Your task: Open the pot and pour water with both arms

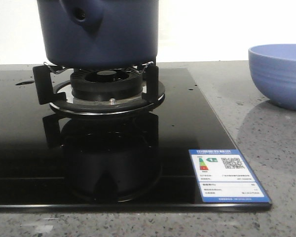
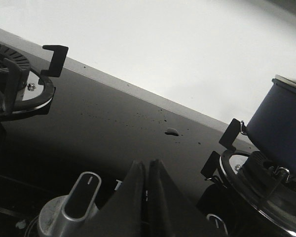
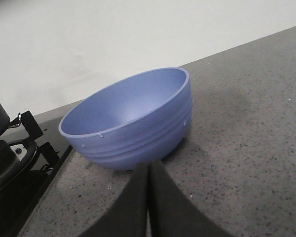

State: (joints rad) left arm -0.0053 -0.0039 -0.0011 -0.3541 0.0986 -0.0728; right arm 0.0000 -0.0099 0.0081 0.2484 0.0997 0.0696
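A: Where did we find the pot (image 1: 101,32)?

B: On the burner (image 1: 107,89) toward the bench's (image 1: 266,163) far edge, the bowl (image 1: 280,74) by its right edge.

A: And our jaws?

B: Left gripper (image 2: 147,170) and right gripper (image 3: 148,173) were clenched, holding nothing.

One large dark navy-blue straight-walled matte pot (image 1: 101,32). One light periwinkle-blue ribbed bowl (image 1: 278,74). Two round black gas burners with pan supports (image 2: 15,89) (image 2: 259,185) (both in the left wrist view). One silver control knob (image 2: 71,207), plus a second partly visible. One blue-bordered energy label sticker (image 1: 228,175).
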